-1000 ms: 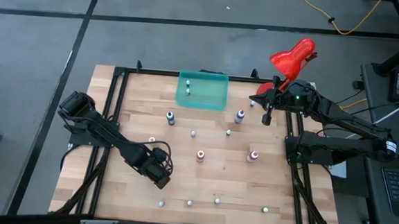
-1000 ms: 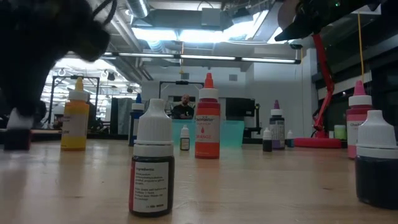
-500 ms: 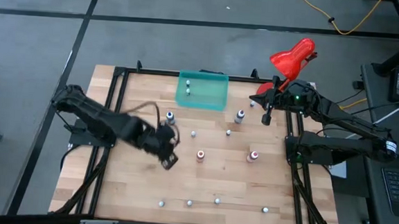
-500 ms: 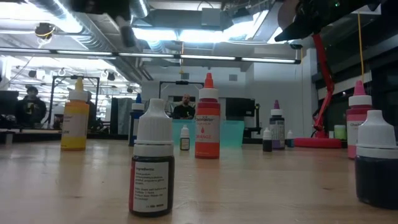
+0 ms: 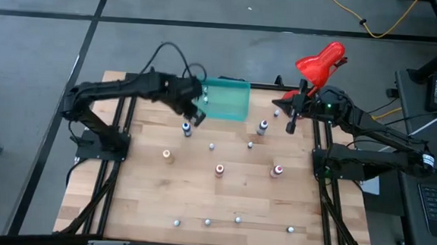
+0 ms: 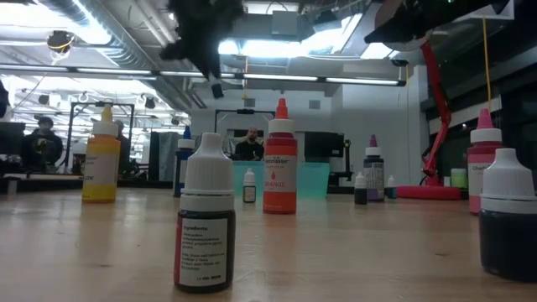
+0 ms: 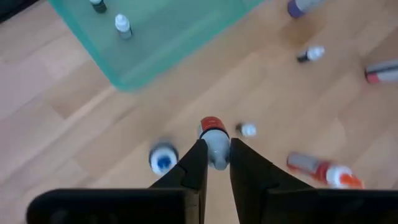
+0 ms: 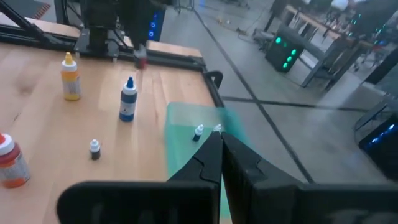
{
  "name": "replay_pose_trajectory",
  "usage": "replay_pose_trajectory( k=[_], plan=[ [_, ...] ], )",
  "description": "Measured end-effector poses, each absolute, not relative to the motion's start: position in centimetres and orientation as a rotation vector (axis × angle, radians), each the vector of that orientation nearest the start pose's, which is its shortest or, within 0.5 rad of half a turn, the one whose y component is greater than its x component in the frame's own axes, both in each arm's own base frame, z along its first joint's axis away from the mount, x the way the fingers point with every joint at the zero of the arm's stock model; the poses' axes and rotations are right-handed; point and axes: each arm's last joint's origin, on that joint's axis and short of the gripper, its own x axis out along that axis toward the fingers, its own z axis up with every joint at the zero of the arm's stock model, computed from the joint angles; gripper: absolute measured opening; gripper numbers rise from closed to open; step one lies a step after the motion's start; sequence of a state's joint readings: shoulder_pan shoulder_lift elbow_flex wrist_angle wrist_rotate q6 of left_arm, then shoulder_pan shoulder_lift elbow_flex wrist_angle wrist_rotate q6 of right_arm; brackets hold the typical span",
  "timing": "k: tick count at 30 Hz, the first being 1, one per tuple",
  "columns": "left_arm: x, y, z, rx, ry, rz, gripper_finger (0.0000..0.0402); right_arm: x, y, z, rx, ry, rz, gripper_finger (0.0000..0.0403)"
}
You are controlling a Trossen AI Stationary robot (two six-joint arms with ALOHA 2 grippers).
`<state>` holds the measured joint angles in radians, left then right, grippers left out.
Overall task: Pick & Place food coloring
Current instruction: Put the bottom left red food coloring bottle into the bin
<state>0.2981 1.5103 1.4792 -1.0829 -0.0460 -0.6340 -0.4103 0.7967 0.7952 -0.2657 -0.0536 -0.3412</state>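
1. The left gripper (image 5: 196, 117) is hovering over the near-left corner of the green bin (image 5: 231, 106), its fingers pinching a small red-based bottle (image 7: 214, 142).
2. The right gripper (image 5: 292, 129) is waiting near the red desk lamp (image 5: 319, 62), fingers pressed together, holding nothing.
3. The remaining food coloring bottles, including the orange one (image 5: 167, 156), are standing scattered across the table (image 5: 145, 202); two (image 5: 205, 96) are sitting inside the bin.

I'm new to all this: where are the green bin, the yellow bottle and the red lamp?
Green bin (image 5: 231, 102), high view, on its bare floor.
Yellow bottle (image 6: 101, 168), low view, on its body.
Red lamp (image 5: 321, 62), high view, on its head.
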Motion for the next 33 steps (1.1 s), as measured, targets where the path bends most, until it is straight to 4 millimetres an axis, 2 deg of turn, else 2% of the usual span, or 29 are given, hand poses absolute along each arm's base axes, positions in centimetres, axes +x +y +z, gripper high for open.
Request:
replay_pose_trajectory(
  k=[3,10,15,22,33],
  plan=[
    [28.7,11.4,32.5,-0.719,0.993,0.636,0.0042,16.1,-6.8,32.8,-0.328,0.307,-0.302,0.0012],
    [32.3,16.0,31.0,-0.619,1.059,0.584,0.0043,16.0,-7.6,32.9,-0.386,0.315,-0.341,0.0012],
    [33.3,18.9,28.6,-0.569,1.138,0.570,0.0042,15.6,-8.4,32.9,-0.380,0.324,-0.393,0.0012],
    [33.7,20.6,26.1,-0.498,1.221,0.549,0.0044,15.4,-8.9,32.9,-0.373,0.331,-0.421,0.0012],
    [34.9,21.7,23.2,-0.440,1.276,0.504,0.0044,15.5,-8.9,32.8,-0.374,0.333,-0.420,0.0012]
  ],
)
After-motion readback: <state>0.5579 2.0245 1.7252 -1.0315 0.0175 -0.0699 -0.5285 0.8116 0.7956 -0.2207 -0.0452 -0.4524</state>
